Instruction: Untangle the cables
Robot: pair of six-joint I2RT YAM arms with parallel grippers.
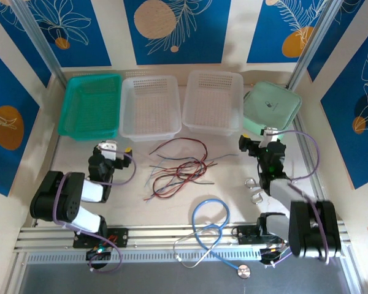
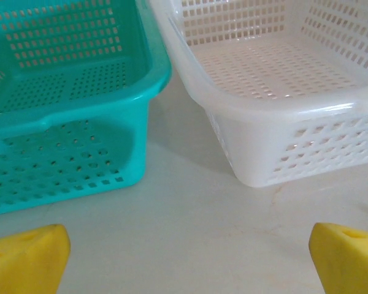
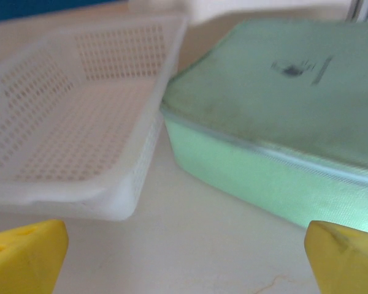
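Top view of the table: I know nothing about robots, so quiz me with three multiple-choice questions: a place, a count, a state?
1. Where do the cables lie? A in the teal basket; B loose on the table; C inside the green box.
2. How many white baskets stand at the back? A one; B two; C three.
3. How is the right gripper? A open, empty; B shut on a cable; C shut on the stethoscope.
Answers: 1 B, the tangle lies on bare tabletop; 2 B, two sit side by side; 3 A, its yellow fingertips stand apart with nothing between.
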